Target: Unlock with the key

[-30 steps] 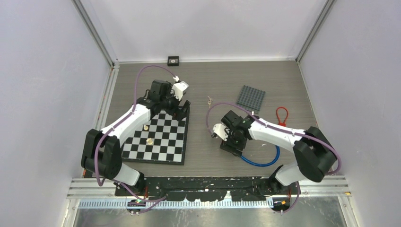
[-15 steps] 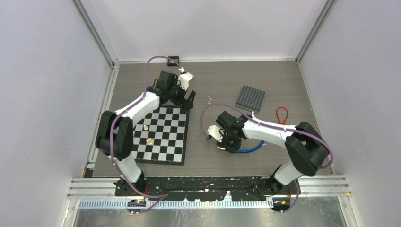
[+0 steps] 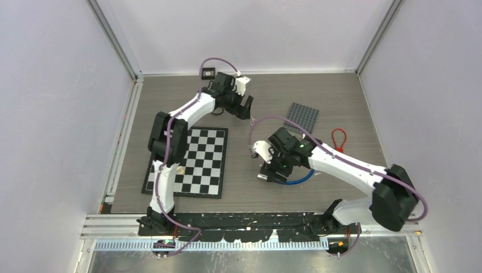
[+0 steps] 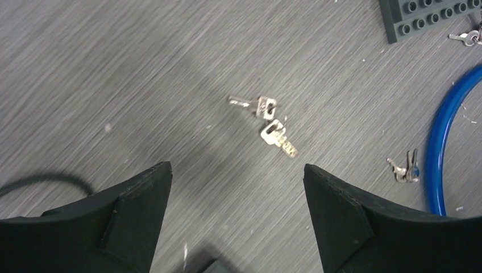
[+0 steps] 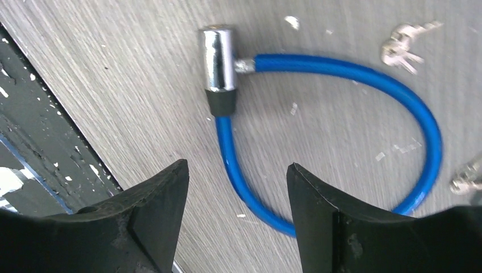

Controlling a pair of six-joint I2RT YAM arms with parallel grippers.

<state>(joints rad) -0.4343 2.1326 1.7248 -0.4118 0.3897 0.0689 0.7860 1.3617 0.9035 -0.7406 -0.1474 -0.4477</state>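
A pair of small silver keys (image 4: pixel 271 121) on a ring lies on the grey wood-grain table, just ahead of my left gripper (image 4: pixel 236 166). That gripper is open and holds nothing. It hovers at the back centre of the table (image 3: pixel 245 111). The lock is a blue cable loop (image 5: pixel 341 65) with a chrome cylinder (image 5: pixel 217 60) and a black collar. My right gripper (image 5: pixel 236 165) hangs open above the cable's near bend, gripping nothing. In the top view it is at the table's middle (image 3: pixel 271 170).
More small keys (image 4: pixel 403 168) lie beside the blue cable (image 4: pixel 449 142), and another set (image 5: pixel 403 42) lies past the loop. A grey studded plate (image 3: pixel 302 116) and a red loop (image 3: pixel 339 138) lie at the right. The chessboard (image 3: pixel 193 165) with a brass piece (image 3: pixel 179 169) lies at the left.
My left arm has swung from over the chessboard to the back centre, above the keys. The blue cable has shifted left and lies in a wide open loop under my right gripper.
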